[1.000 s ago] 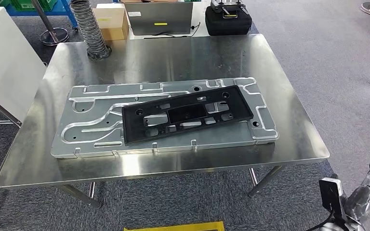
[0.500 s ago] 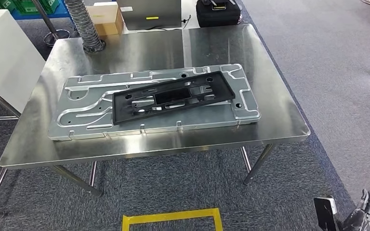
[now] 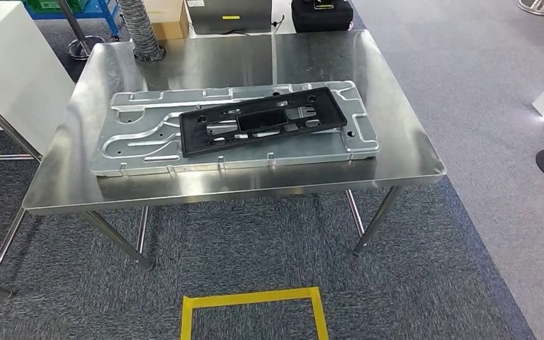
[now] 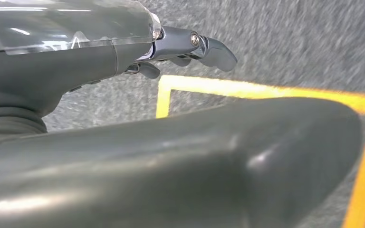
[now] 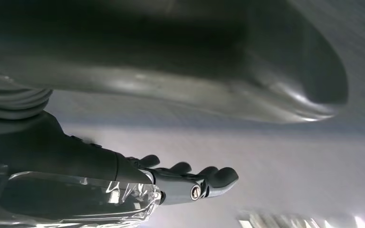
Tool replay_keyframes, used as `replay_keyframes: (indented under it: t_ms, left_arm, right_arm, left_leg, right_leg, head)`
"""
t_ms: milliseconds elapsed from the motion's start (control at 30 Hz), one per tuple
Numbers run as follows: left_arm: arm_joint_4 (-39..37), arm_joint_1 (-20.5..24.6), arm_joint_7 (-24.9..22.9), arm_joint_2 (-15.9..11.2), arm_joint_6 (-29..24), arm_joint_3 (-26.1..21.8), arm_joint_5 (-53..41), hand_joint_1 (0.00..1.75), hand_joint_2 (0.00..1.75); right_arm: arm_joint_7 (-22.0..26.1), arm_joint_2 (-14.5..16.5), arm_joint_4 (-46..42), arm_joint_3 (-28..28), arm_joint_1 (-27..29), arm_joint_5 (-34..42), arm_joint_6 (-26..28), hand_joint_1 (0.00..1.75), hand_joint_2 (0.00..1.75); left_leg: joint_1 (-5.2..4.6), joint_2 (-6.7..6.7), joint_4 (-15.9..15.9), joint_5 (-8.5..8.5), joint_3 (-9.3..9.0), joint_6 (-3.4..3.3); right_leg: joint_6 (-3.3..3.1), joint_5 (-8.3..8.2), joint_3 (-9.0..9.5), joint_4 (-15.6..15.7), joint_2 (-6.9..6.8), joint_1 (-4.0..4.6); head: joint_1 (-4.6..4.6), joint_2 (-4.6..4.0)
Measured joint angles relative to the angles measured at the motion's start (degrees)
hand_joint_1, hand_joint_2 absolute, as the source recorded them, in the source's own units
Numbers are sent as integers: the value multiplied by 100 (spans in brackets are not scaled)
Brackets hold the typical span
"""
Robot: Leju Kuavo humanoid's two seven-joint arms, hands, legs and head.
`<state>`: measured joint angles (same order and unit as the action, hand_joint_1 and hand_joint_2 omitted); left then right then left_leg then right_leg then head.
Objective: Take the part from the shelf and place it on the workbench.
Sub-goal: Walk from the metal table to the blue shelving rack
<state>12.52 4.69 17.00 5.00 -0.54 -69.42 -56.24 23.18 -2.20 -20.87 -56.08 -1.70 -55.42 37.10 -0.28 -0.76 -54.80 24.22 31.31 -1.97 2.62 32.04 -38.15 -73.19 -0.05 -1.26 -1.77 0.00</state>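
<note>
A flat black plastic frame part (image 3: 262,126) lies at a slight angle on a large ribbed silver metal plate (image 3: 134,142). The plate rests on the steel workbench (image 3: 397,145) ahead of me in the head view. My left hand (image 4: 100,66) hangs over grey carpet and a yellow floor line, its fingers (image 4: 204,47) stretched out and holding nothing. My right hand (image 5: 100,161) also hangs free, with its fingers (image 5: 209,180) extended and nothing in them. Both hands are well away from the part.
A yellow taped square (image 3: 253,301) marks the carpet in front of the bench. A white cabinet (image 3: 14,78) stands at the left. Behind the bench are a ribbed hose (image 3: 145,32), a cardboard box (image 3: 168,18), a grey device (image 3: 228,10) and a black case (image 3: 321,14).
The whole picture has shifted: the camera has drawn back, so the bench looks farther and more floor shows. My right hand, earlier at the lower right of the head view, has left it.
</note>
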Motion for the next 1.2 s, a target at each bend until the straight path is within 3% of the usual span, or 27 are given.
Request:
replay_keyframes:
  t_ms: [67,133,167,200,267,300,333,400,433,467,500,567,633,667,700,767,800,833,900,933,967,1000,1033,1067,1100,1167,1200]
  left_arm:
    - [0,16,-39,51,1,59,-76,0,0]
    - [-1,36,-85,91,17,115,-141,0,0]
    - [-1,46,-110,104,35,141,-168,0,0]
    - [-2,51,-132,114,58,166,-191,0,0]
    - [-3,47,-171,122,99,209,-217,0,0]
    - [-3,40,-185,123,112,222,-220,0,0]
    - [-4,33,-195,124,120,233,-221,0,0]
    - [-7,31,-208,128,129,246,-221,0,0]
    - [-8,32,-211,131,132,249,-222,0,0]
    - [-8,33,-215,133,135,250,-221,0,0]
    - [-9,32,-223,134,137,251,-213,0,0]
    - [-8,38,-241,134,144,249,-159,0,0]
    - [-7,61,-249,125,156,235,-60,0,0]
    - [-7,69,-249,123,166,223,-15,0,0]
    - [-8,72,-250,123,172,209,17,0,0]
    - [-11,52,-253,142,179,188,43,0,0]
    - [-13,43,-251,152,177,184,43,0,0]
    - [-15,35,-245,162,174,180,41,0,0]
    - [-15,28,-223,170,171,176,29,0,0]
    - [-15,24,-213,171,171,175,15,0,0]
    - [-15,23,-205,171,174,175,0,0,0]
    - [-15,24,-201,171,180,175,-13,0,0]
    - [-15,29,-199,171,188,175,-26,0,0]
    - [-15,34,-198,172,197,175,-33,0,0]
    - [-15,40,-200,172,205,175,-40,0,0]
    - [-15,52,-210,174,215,175,-52,0,0]
    - [-15,56,-218,174,219,175,-56,0,0]
  right_arm:
    - [-559,62,223,-115,-26,18,-457,0,0]
    - [-1173,139,403,-224,-69,44,-970,0,0]
    - [-1435,180,477,-270,-89,30,-1210,0,0]
    - [-1662,223,540,-304,-104,0,-1447,0,0]
    - [-1981,298,638,-336,-117,-87,-1824,0,0]
    - [-2063,330,669,-337,-121,-120,-1923,0,0]
    - [-2106,360,695,-337,-126,-145,-1969,0,0]
    - [-2142,406,729,-337,-135,-168,-1993,0,0]
    - [-2155,426,744,-337,-134,-181,-2007,0,0]
    - [-2169,439,758,-337,-133,-202,-2043,0,0]
    - [-2182,449,772,-337,-133,-243,-2115,0,0]
    - [-2204,465,793,-316,-138,-376,-2350,0,0]
    - [-2164,497,805,-252,-152,-547,-2544,0,0]
    - [-2115,511,808,-206,-157,-645,-2586,0,0]
    - [-2054,522,810,-148,-159,-754,-2605,0,0]
    - [-1932,525,816,-16,-151,-949,-2631,0,0]
    - [-1876,526,821,47,-148,-1012,-2655,0,0]
    - [-1828,526,827,97,-144,-1045,-2683,0,0]
    - [-1775,527,838,167,-144,-1080,-2724,0,0]
    - [-1769,528,842,198,-144,-1100,-2733,0,0]
    - [-1773,527,843,228,-145,-1121,-2741,0,0]
    - [-1785,527,843,258,-147,-1136,-2754,0,0]
    - [-1802,526,843,282,-150,-1145,-2767,0,0]
    - [-1822,525,843,304,-156,-1148,-2778,0,0]
    - [-1845,525,843,326,-168,-1151,-2785,0,0]
    - [-1880,521,843,361,-198,-1162,-2782,0,0]
    - [-1892,520,843,373,-209,-1167,-2779,0,0]
  left_leg:
    - [14,-7,-128,-84,222,52]
    - [19,-8,-260,-149,392,121]
    - [22,-10,-299,-188,436,161]
    - [25,-10,-308,-233,461,202]
    - [48,-3,-323,-252,501,282]
    - [58,5,-411,-115,549,316]
    - [68,15,-612,139,620,345]
    - [80,23,-1276,768,776,389]
    - [83,24,-1623,953,815,400]
    - [86,25,-1857,982,793,402]
    - [87,25,-1927,878,688,394]
    - [80,30,-1470,563,176,340]
    - [52,34,-529,601,-530,246]
    - [31,35,-179,687,-755,201]
    - [10,33,20,752,-857,162]
    - [3,19,83,651,-794,83]
    - [11,8,96,570,-733,33]
    - [23,-3,116,477,-654,-8]
    - [25,-10,116,314,-460,-53]
    - [20,-13,103,238,-354,-51]
    - [17,-17,79,165,-240,-44]
    - [16,-22,42,96,-119,-32]
    - [18,-25,-6,37,3,-17]
    - [21,-26,-65,-14,121,1]
    - [18,-25,-134,-54,230,24]
    - [3,-24,-258,-121,375,79]
    - [-4,-25,-290,-162,411,113]
  right_leg:
    - [27,-276,498,508,-2,-38]
    - [1,-192,1058,1310,7,-25]
    - [-39,-99,1201,1557,13,-3]
    - [-93,-58,1236,1660,18,24]
    - [-212,-145,1150,1666,0,30]
    - [-266,-214,1086,1672,-14,24]
    - [-309,-294,1002,1679,-27,19]
    - [-351,-449,809,1673,-35,33]
    - [-353,-526,707,1666,-35,44]
    - [-351,-599,605,1656,-36,54]
    - [-345,-671,502,1642,-36,62]
    - [-327,-804,320,1612,-33,76]
    - [-285,-924,219,1593,-27,96]
    - [-254,-983,206,1600,-29,95]
    - [-217,-1043,204,1616,-33,88]
    - [-140,-1121,189,1654,-32,64]
    - [-113,-1021,150,1600,-25,56]
    - [-93,-795,90,1444,-17,53]
    - [-66,-136,-73,800,-8,46]
    - [-49,92,-137,409,-6,44]
    - [-34,160,-154,99,-6,44]
    - [-24,83,-94,-59,-6,42]
    - [-20,-85,63,-14,-6,39]
    - [-23,-246,317,235,-7,35]
    - [-31,-293,668,653,-6,35]
    - [-81,-130,1238,1477,-2,51]
    - [-121,-36,1373,1706,-1,64]
  head:
    - [0,0]
    - [0,0]
    - [-1,0]
    - [-1,0]
    - [-1,0]
    - [0,0]
    - [0,0]
    - [-1,0]
    - [-2,0]
    - [-2,0]
    - [-2,0]
    - [-2,0]
    - [-2,0]
    - [-2,0]
    - [-2,0]
    - [0,0]
    - [0,0]
    - [0,0]
    - [1,0]
    - [-1,0]
    - [0,0]
    - [-1,0]
    - [-1,0]
    - [-1,0]
    - [-1,0]
    - [-3,0]
    - [-3,0]
